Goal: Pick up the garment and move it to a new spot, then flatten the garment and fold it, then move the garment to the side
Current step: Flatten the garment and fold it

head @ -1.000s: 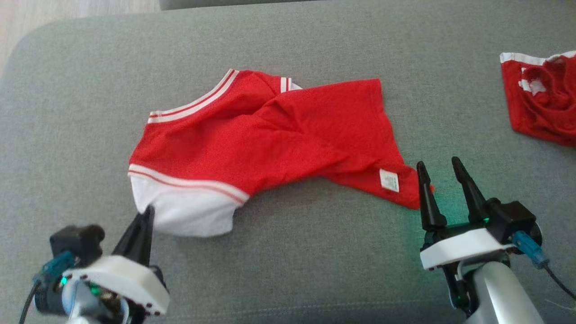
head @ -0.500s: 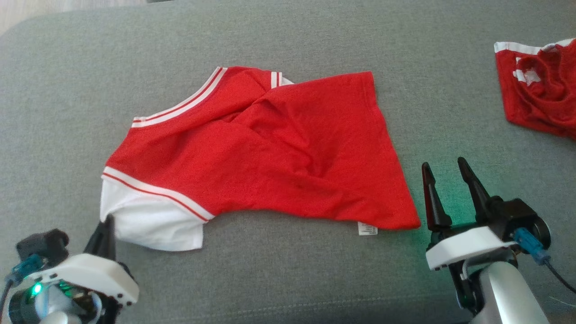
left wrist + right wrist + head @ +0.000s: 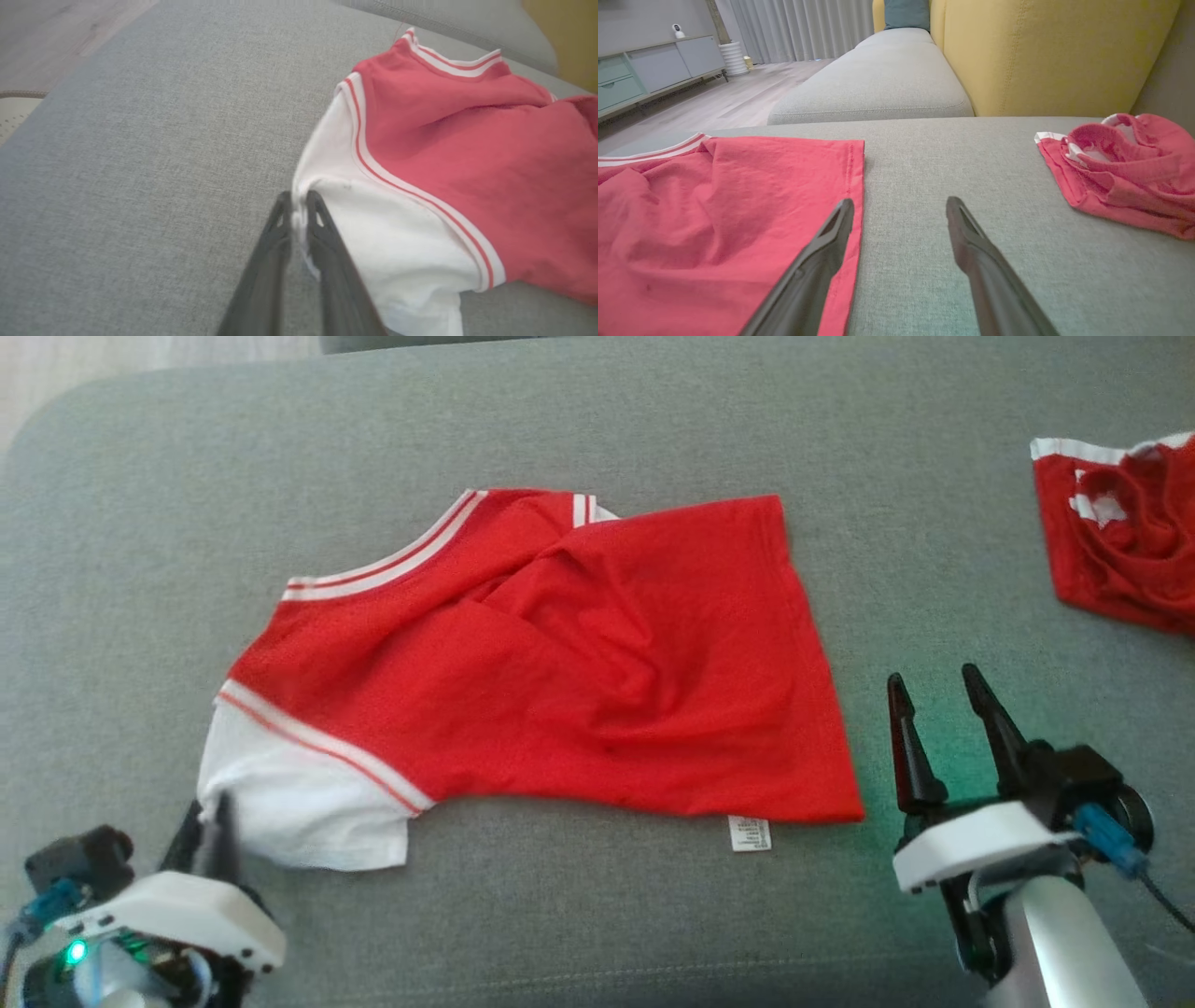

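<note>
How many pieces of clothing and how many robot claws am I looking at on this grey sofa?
Garments: 2, the spread shirt and the crumpled garment
Grippers: 2, the left gripper and the right gripper
Total: 4

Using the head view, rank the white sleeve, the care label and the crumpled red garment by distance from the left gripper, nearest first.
1. White sleeve, at the left gripper's fingertips.
2. Care label, lower middle, right of the sleeve.
3. Crumpled red garment, far right.

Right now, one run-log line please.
step: flatten | left gripper: opening, letting go of white sleeve of red fabric shirt | right gripper: open, beside hem | surface: grey fabric cushion
</note>
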Available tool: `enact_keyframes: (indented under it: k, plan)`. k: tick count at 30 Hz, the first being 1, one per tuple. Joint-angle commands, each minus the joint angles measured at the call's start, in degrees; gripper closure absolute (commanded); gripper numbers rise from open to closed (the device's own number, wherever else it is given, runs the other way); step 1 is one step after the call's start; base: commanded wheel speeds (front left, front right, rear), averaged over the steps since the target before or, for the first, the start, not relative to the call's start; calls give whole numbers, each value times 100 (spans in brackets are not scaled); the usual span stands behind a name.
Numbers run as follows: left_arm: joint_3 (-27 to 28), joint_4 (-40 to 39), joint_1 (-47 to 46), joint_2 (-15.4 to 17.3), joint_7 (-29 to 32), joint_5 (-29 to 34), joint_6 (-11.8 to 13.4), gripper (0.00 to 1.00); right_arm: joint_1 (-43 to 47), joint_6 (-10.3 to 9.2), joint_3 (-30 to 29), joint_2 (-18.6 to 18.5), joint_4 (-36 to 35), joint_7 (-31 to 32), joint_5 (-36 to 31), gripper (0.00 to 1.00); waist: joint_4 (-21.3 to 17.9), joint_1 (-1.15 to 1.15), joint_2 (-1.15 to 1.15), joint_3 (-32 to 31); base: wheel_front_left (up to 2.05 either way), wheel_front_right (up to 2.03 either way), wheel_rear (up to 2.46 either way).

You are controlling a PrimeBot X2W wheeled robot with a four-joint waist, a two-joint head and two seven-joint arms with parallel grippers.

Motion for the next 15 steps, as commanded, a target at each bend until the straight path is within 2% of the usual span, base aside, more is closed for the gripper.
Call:
enact_keyframes:
  k: [1, 9, 15]
  plan:
    - [180, -171, -214, 37, -128, -36, 7, 0, -269, -5, 147, -19, -110, 33, -57, 0, 49, 0, 0, -33, 0, 0, 0]
    - [-114, -360, -427, -449, -999, 239, -4, 0, -1182, -5, 196, -19, 576, 605, -297, 0, 339, 0, 0, -120, 0, 0, 0]
    - [-326, -483, -582, -722, -1305, 444, -22, 0, -2043, -5, 274, -91, 1447, 1229, -359, 0, 611, 0, 0, -31, 0, 0, 0]
